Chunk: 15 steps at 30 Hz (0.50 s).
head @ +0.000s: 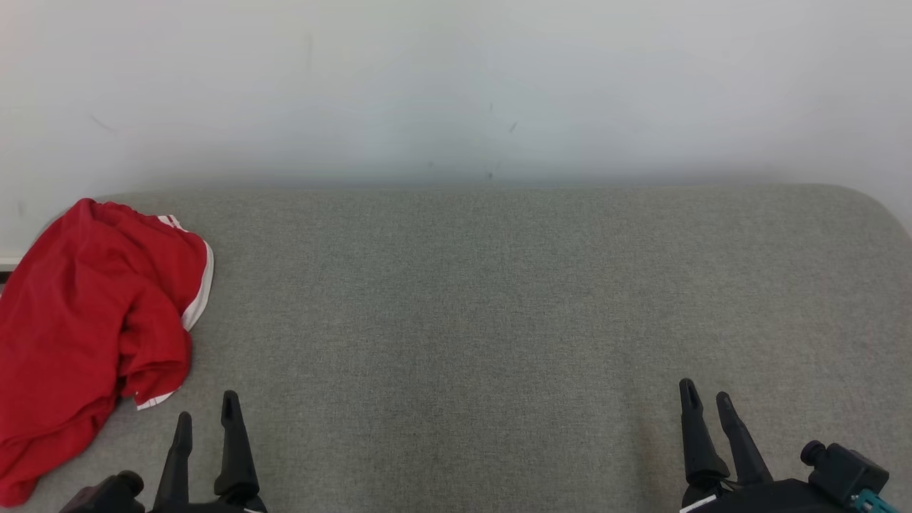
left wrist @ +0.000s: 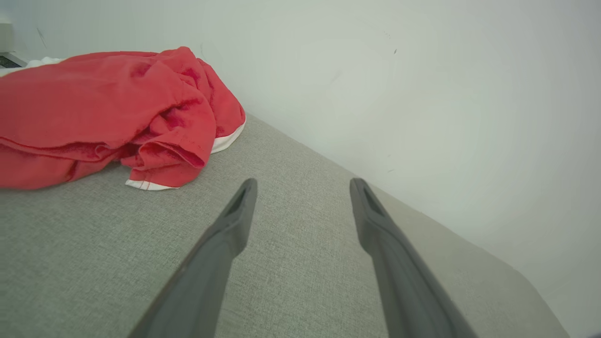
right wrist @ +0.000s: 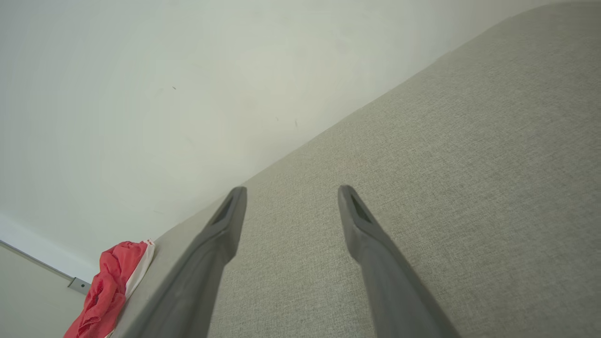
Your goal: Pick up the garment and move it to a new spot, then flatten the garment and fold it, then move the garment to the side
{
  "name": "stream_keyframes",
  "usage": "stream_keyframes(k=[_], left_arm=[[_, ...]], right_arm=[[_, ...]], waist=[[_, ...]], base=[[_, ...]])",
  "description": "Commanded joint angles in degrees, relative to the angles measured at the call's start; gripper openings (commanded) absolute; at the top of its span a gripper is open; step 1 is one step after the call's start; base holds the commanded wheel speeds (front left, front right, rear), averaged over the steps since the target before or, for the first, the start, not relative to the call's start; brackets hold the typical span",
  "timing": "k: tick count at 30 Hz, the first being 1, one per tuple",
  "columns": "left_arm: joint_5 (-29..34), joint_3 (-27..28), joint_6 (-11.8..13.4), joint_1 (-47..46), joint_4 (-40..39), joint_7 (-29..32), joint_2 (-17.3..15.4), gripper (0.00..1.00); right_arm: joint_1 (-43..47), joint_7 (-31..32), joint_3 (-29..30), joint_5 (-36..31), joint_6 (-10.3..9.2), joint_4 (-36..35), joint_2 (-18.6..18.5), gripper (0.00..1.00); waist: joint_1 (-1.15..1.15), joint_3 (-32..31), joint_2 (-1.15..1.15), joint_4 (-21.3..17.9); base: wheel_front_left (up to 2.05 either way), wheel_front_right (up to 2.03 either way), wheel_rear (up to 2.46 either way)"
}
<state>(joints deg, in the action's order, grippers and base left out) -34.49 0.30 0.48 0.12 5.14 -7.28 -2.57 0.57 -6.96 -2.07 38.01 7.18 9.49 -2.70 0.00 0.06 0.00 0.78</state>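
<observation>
Head view cuts our garment (head: 92,313) off at the left edge of the frame, and its crumpled folds hide what kind of clothing it is. We see red cloth with white trim, heaped at the left of the grey padded surface (head: 499,306). Our left gripper (head: 206,407), lower left, and right gripper (head: 705,392), lower right, both have their fingers spread wide and hold nothing.
</observation>
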Motion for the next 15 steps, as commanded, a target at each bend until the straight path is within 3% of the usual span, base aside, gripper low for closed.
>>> stream_keyframes(k=[1,15], left_arm=[[1.47,0.03,-0.21,0.48,-0.49,-0.56,-0.34,1.00],[10.52,-0.14,0.40,0.93,3.88,-2.73,-0.38,1.00]], right_arm=[[0.26,-0.46,-0.10,-1.44,0.29,-0.87,-0.23,1.00],[1.22,-2.81,0.14,-10.94,0.34,-0.01,-0.24,1.00]], waist=[[0.00,-0.01,0.00,0.01],[0.00,-0.53,0.00,0.27]], base=[[0.00,0.00,0.00],[0.00,0.00,0.00]])
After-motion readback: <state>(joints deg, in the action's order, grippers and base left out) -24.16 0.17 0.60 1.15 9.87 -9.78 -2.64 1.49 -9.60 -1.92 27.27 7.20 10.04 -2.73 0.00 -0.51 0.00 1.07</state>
